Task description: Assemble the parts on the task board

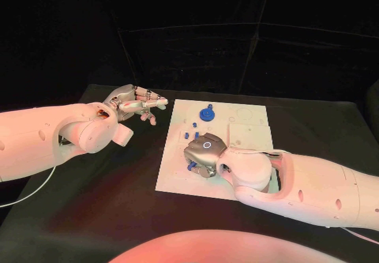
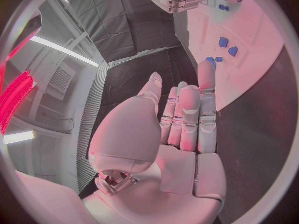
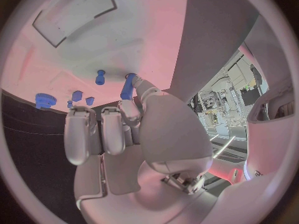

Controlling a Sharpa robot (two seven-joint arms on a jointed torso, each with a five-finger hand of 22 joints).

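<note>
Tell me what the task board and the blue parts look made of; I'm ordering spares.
Task board: looks like matte white plastic or painted sheet, flat and even with shallow recessed outlines; I can't tell which. Blue gear and small blue pegs: probably moulded or printed plastic, judging by the uniform saturated colour and dull surface.

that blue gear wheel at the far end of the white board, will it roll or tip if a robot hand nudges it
Probably neither. The blue gear wheel seems to lie flat on the white board, so a nudge would likely slide it. It looks like stiff moulded plastic, likely light. Its toothed rim should give fingers some grip, though the small knob on top could snag.
</note>
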